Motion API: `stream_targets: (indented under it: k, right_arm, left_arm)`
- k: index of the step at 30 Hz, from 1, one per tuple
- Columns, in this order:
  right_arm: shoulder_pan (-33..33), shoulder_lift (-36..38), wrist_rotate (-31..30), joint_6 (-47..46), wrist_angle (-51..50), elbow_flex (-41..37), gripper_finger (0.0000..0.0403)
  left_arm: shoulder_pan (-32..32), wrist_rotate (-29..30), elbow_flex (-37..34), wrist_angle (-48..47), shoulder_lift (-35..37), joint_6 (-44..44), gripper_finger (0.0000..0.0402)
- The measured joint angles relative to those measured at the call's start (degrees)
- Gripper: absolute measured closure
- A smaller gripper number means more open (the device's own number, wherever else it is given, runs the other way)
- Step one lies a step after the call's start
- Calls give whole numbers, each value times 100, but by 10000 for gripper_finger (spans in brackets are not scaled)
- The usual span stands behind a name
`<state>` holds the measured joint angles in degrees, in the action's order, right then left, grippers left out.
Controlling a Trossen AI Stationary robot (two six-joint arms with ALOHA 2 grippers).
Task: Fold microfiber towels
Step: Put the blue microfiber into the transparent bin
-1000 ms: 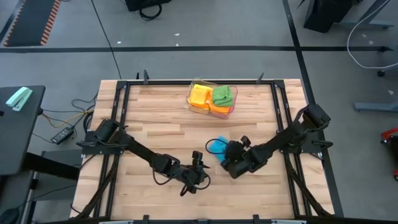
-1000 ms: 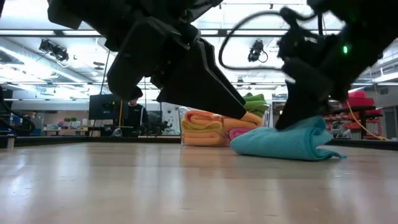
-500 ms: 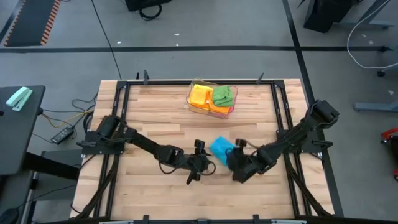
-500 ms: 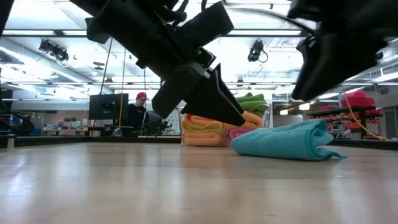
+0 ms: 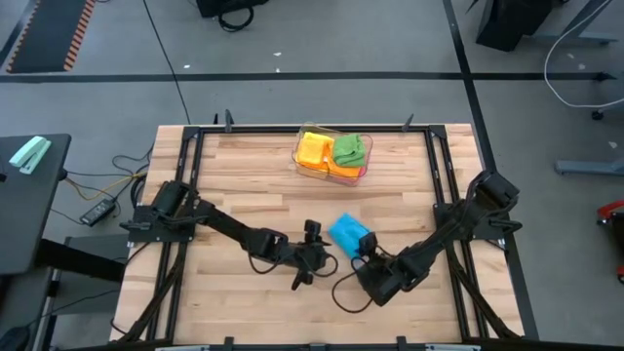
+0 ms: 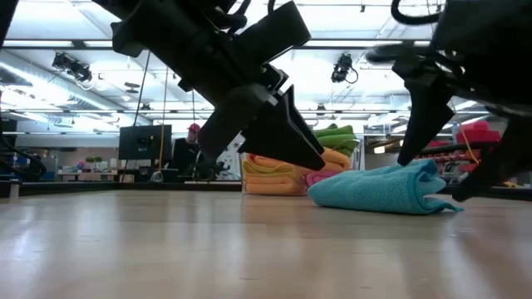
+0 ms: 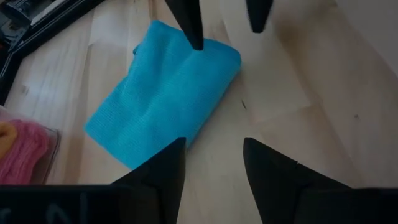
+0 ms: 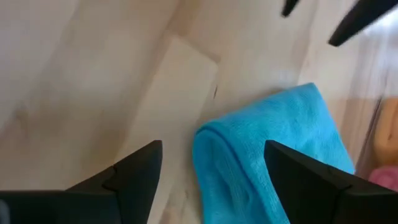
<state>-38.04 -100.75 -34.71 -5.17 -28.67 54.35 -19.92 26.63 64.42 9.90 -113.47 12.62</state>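
A blue microfiber towel [image 5: 349,234] lies folded on the wooden table, right of the middle; it also shows in the low view [image 6: 378,191] and the left wrist view [image 7: 165,93]. My left gripper [image 5: 327,255] hovers open just off its left side, fingers [image 7: 171,165] slanting down toward it. My right gripper [image 5: 367,255] stands wide open at the towel's near right end [image 8: 261,143], one finger on either side of it, touching nothing. More folded towels, orange, green, pink and yellow, sit in a clear tray [image 5: 331,156] at the far edge.
The tray of folded towels [image 6: 291,170] stands behind the blue towel. Black frame rails [image 5: 190,166] run along the table's left and right sides. Bare wood [image 5: 244,205] lies left of and in front of the towel. A person [image 6: 189,145] shows far back in the room.
My right gripper has let go of the blue towel, rolled its wrist, drawn back toward the table's near edge and opened wide. My left gripper has swung right toward the towel, then held still. The towel stays folded where it was.
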Motion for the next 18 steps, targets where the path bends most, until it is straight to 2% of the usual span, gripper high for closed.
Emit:
stream_targets:
  k: [7,18]
  right_arm:
    - [74,-137,-427,892,-181,2,111]
    - [212,-137,-251,1267,-181,-13,111]
  left_arm:
    - [0,2,0,-241,0,2,235]
    - [-17,4,0,-583,0,0,239]
